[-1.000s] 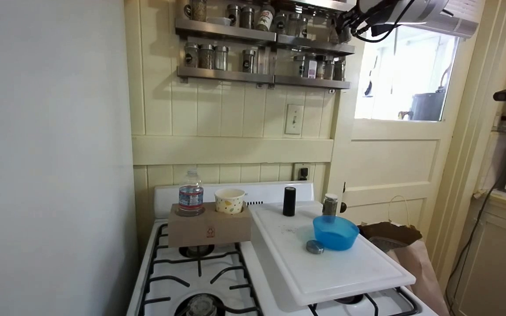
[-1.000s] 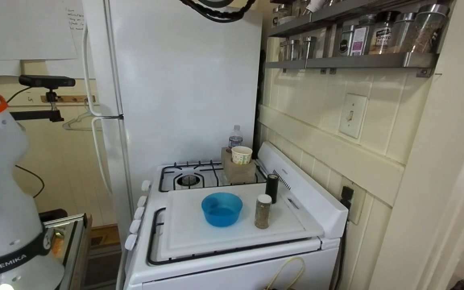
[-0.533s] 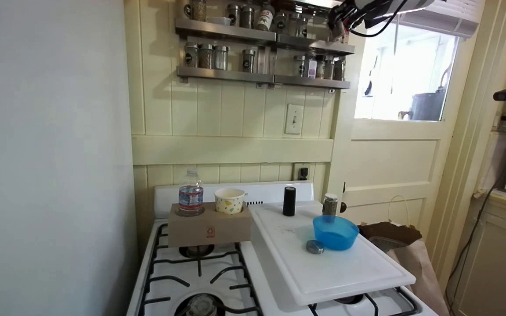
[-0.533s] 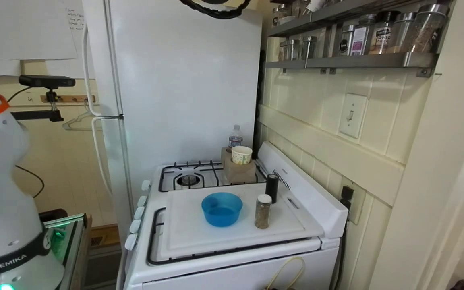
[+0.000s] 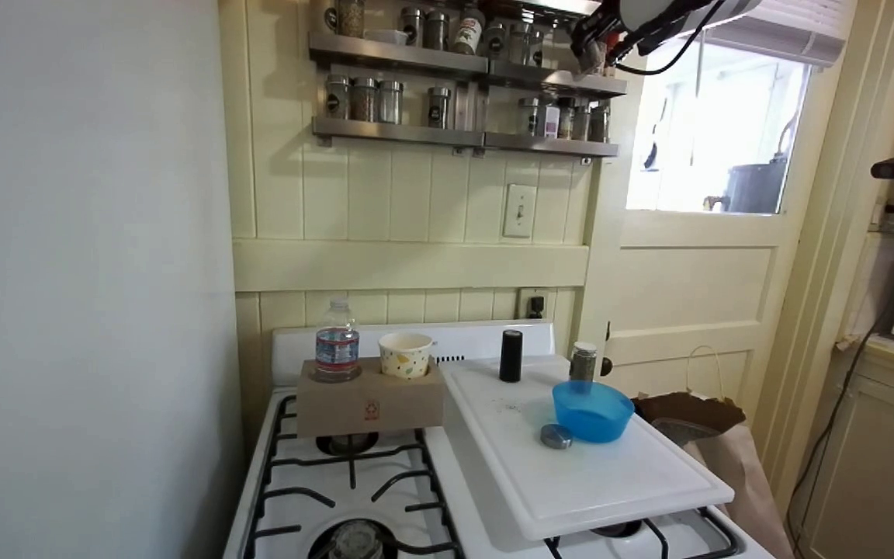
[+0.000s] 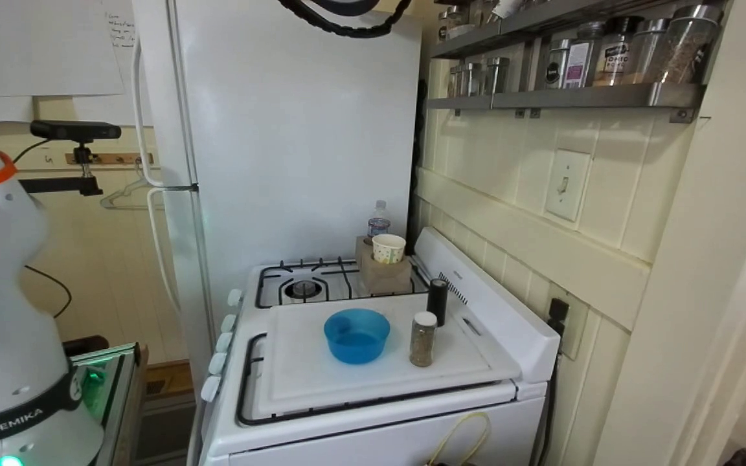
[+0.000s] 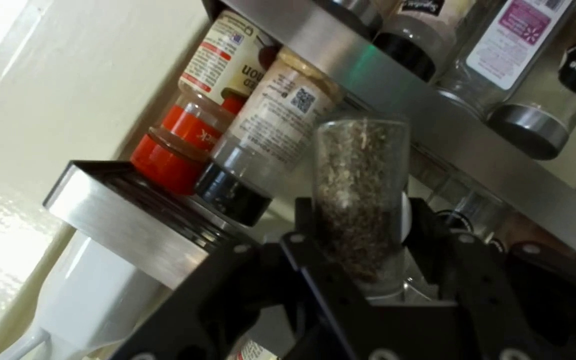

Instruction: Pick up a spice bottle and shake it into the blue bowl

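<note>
One herb-filled, clear glass cylindrical spice bottle [image 7: 360, 165] is clamped in the black gripper [image 7: 358, 215], in front of the silvery metal shelves [image 7: 468, 143]. In both exterior views the round, bright blue bowl [image 6: 357, 343] rests upright on a white rectangular board [image 5: 610, 497] atop the white stove [image 6: 379, 440]. In an exterior view a small silvery disc-shaped lid [image 5: 556, 436] lies just beside the bowl.

Blu bowl [image 6: 357, 338], wht board [image 6: 321, 383]

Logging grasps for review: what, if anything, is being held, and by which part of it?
In the wrist view, the end effector grips the spice bottle by its clear sides, around the middle.
</note>
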